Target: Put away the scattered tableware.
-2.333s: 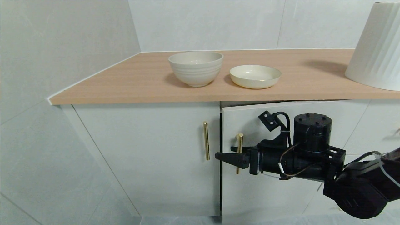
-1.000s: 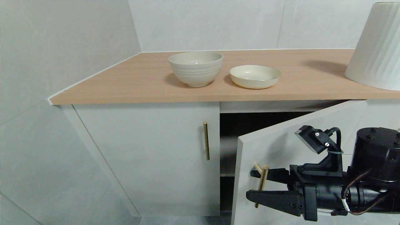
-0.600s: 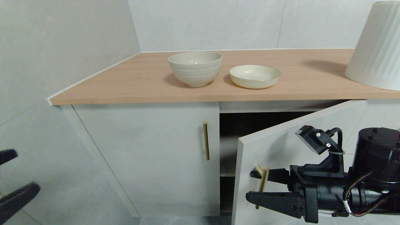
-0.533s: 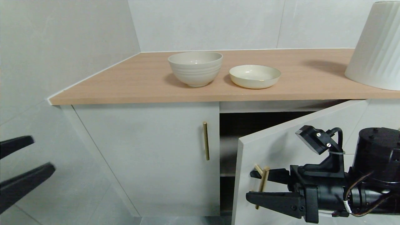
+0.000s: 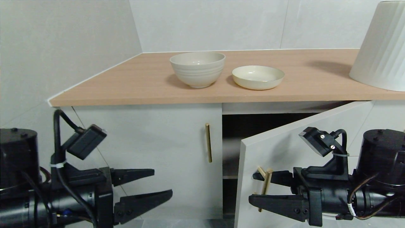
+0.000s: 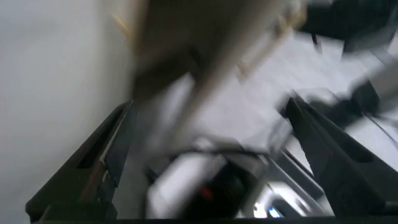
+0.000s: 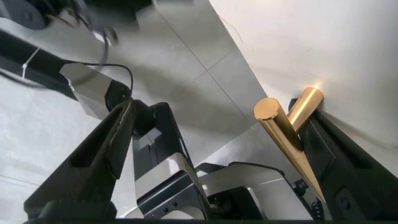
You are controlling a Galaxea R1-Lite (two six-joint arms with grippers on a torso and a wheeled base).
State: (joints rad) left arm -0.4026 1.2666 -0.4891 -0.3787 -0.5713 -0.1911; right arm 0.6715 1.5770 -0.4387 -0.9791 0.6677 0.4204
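Wooden counter [image 5: 126,88] bore a ribbed bowl [image 5: 197,69] and shallow dish [image 5: 258,77]. Left pincer [image 5: 162,182] gaped; right pincer [image 5: 253,187], spread, straddled a brass handle [image 5: 265,188]

Extended level from both sides, pointing toward each other.
Holds left gripper [image 5: 162,182] and right gripper [image 5: 253,187] low, jaws spread on each.

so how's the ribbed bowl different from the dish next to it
The ribbed bowl is deep and tall; the dish is shallow and low. The bowl's wall has grooved bands; the dish's is smooth. Both are pale, upright, and sit side by side on the wooden counter.
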